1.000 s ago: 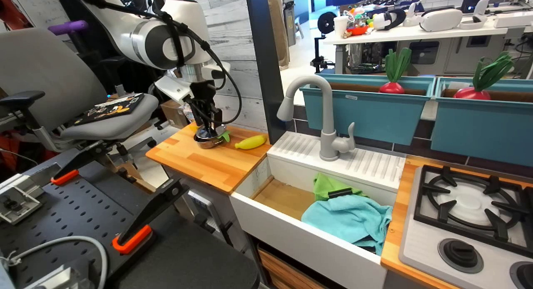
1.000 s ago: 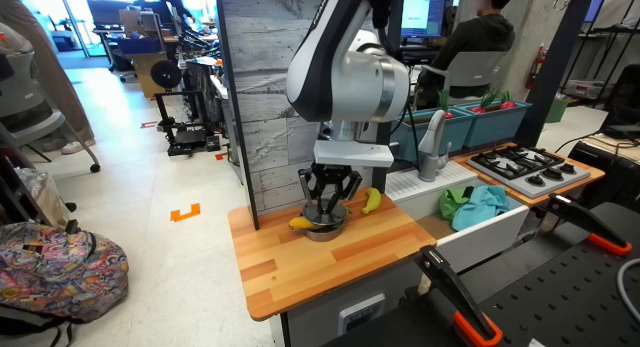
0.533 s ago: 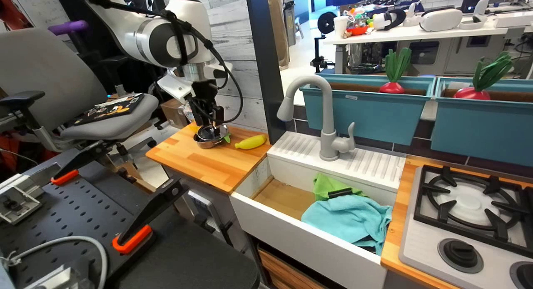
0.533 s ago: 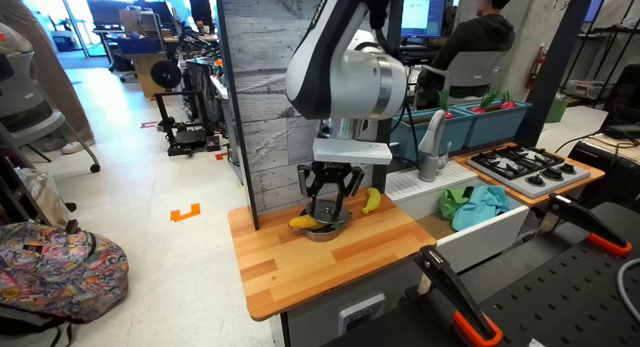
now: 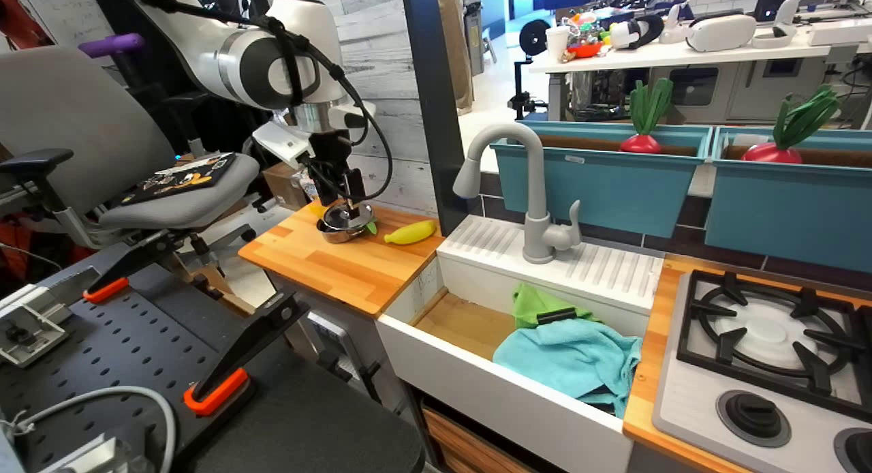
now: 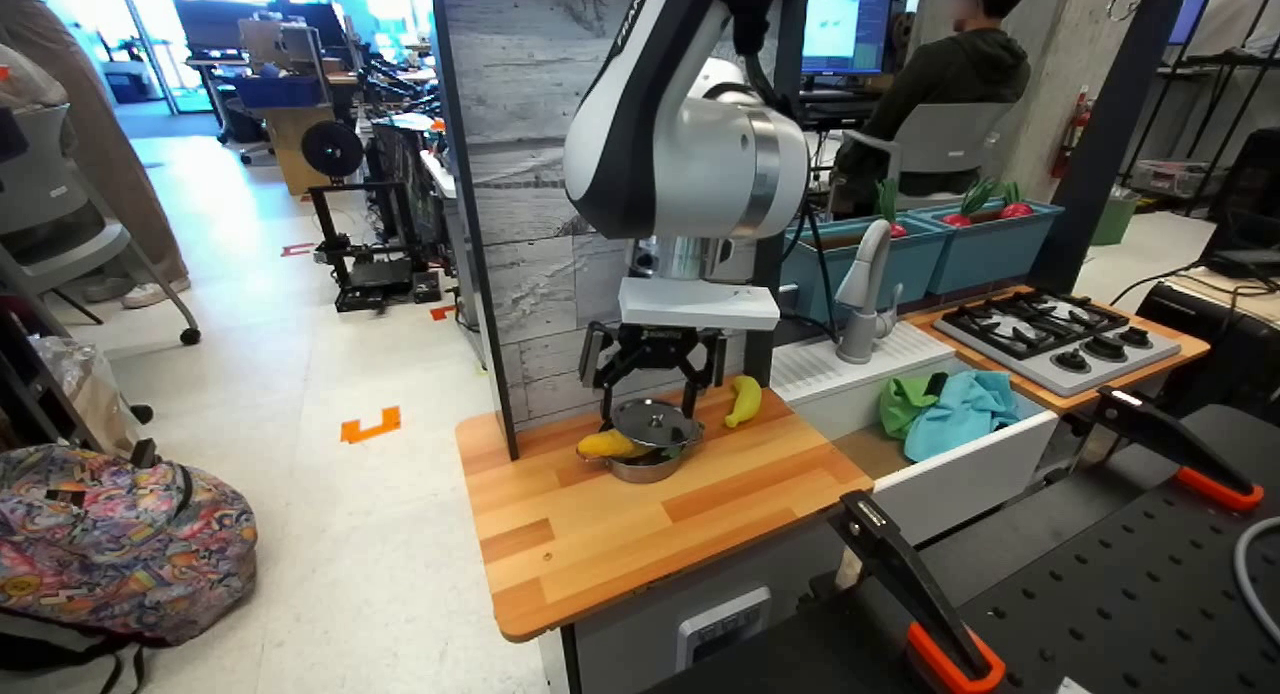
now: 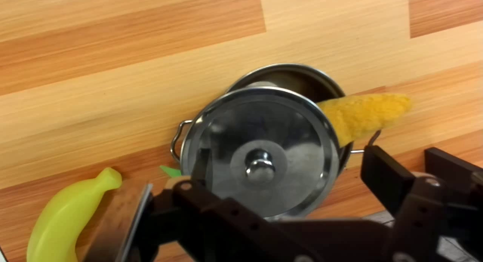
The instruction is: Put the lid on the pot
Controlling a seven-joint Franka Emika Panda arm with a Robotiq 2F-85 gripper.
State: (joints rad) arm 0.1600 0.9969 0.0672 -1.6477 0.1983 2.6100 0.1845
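The round metal lid [image 7: 260, 126] with its shiny knob [image 7: 260, 165] lies off-centre over the metal pot [image 7: 281, 67], leaving a crescent of the pot's inside uncovered. A yellow corn-like piece [image 7: 364, 116] sticks out from between lid and rim. In an exterior view the lid [image 6: 655, 424] rests slightly tilted above the pot [image 6: 643, 470]. My gripper [image 7: 288, 152] is spread wide above, its fingers apart on both sides of the knob with nothing between them. One finger overlaps the lid in the wrist view; the other stands beyond its edge. The rest of the pot's inside is hidden.
A yellow banana [image 7: 68, 216] lies beside the pot on the wooden counter [image 6: 640, 544]. A green leafy bit [image 7: 170, 171] pokes out by the pot. Behind rises a grey wood-pattern wall [image 6: 530, 304]; the sink [image 5: 470, 323] with cloths and a tap [image 5: 535, 187] adjoin the counter.
My gripper has opened from its hold on the lid's knob and let go. The lid stays over the pot, shifted slightly. The arm has moved only a little.
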